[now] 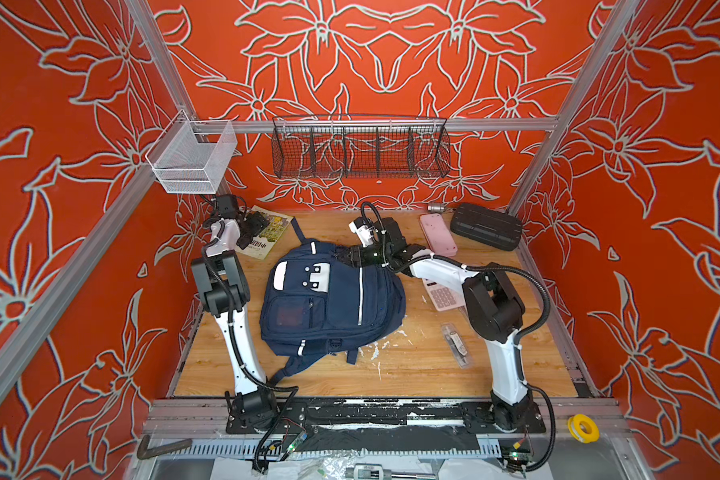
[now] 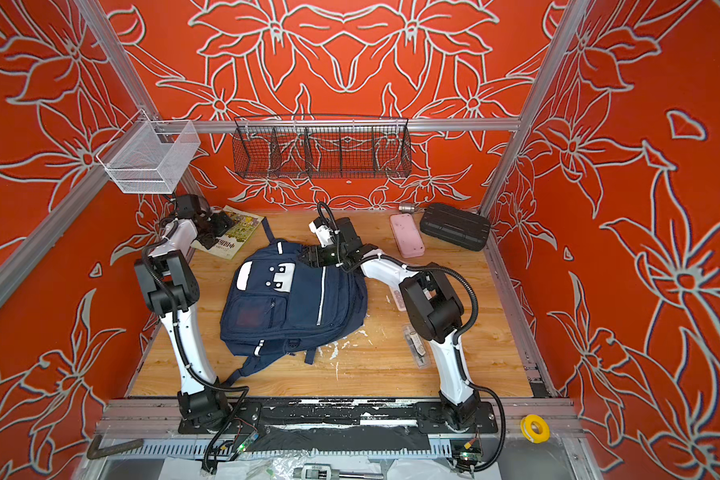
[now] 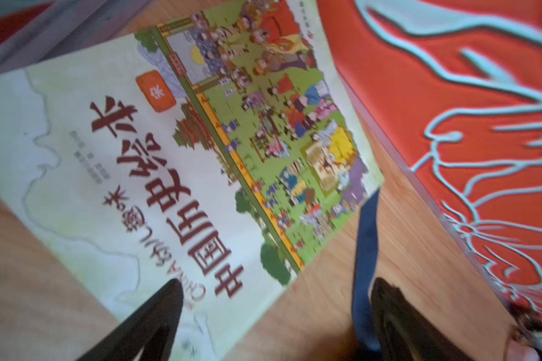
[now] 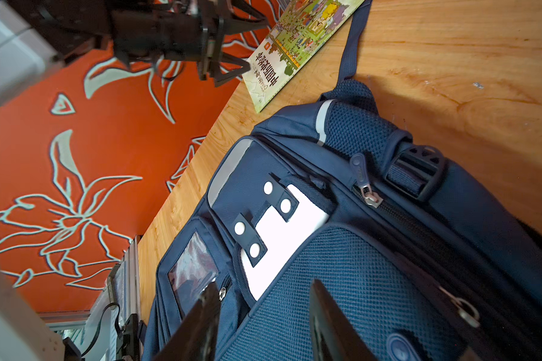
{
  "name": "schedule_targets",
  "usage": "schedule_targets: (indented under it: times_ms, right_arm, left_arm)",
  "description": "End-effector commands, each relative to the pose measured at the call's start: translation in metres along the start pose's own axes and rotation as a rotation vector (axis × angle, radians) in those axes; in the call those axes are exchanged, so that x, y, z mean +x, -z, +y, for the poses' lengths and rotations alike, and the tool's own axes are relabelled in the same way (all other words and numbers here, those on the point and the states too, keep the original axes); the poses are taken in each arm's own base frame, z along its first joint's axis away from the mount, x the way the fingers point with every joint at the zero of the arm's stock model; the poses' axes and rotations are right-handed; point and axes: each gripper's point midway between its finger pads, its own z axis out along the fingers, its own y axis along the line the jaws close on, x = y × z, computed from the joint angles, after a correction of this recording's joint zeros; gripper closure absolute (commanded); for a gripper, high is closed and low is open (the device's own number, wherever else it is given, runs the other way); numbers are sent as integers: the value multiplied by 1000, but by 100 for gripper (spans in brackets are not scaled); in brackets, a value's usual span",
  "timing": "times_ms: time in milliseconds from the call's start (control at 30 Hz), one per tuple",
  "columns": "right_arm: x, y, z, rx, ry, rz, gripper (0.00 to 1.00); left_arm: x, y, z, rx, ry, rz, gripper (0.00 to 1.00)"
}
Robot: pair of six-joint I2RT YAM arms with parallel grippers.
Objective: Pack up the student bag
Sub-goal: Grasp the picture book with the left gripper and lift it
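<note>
The student bag (image 1: pixel 329 299) (image 2: pixel 292 299) lies flat mid-table in both top views, navy with white patches, zips closed. My right gripper (image 1: pixel 348 255) (image 2: pixel 306 257) is at its top end. In the right wrist view its jaws (image 4: pixel 265 297) stand apart over the bag's mesh panel (image 4: pixel 357 281) with nothing pinched. My left gripper (image 1: pixel 253 226) (image 2: pixel 215 226) hovers over an illustrated book (image 1: pixel 267 235) (image 3: pixel 169 156) at the back left. It is wide open (image 3: pixel 276 290), one finger over the cover, the other beside a navy strap (image 3: pixel 366 250).
A pink case (image 1: pixel 437 235) and a black ribbed case (image 1: pixel 486 226) lie at the back right. A calculator (image 1: pixel 443 295) sits partly under the right arm, a clear pen pack (image 1: pixel 458 345) nearer the front. A black wire basket (image 1: pixel 360 149) and white mesh basket (image 1: pixel 192 158) hang above.
</note>
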Motion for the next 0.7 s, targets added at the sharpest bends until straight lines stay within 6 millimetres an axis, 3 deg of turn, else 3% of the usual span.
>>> schedule_targets:
  times_ms: [0, 133, 233, 433, 667]
  right_arm:
    - [8, -6, 2, -16, -5, 17, 53]
    - [6, -7, 1, -14, 1, 12, 53]
    - [7, -9, 1, -18, -8, 12, 53]
    - [4, -7, 4, -18, -1, 7, 53]
    - [-1, 6, 14, -19, 17, -18, 53]
  left_arm:
    - [34, -26, 33, -146, 14, 149, 7]
    - [40, -34, 31, -124, 45, 165, 5]
    - [64, -41, 31, -98, 86, 268, 5]
    - [137, -28, 32, -193, 85, 531, 8]
    - [229, -15, 6, -181, 64, 808, 13]
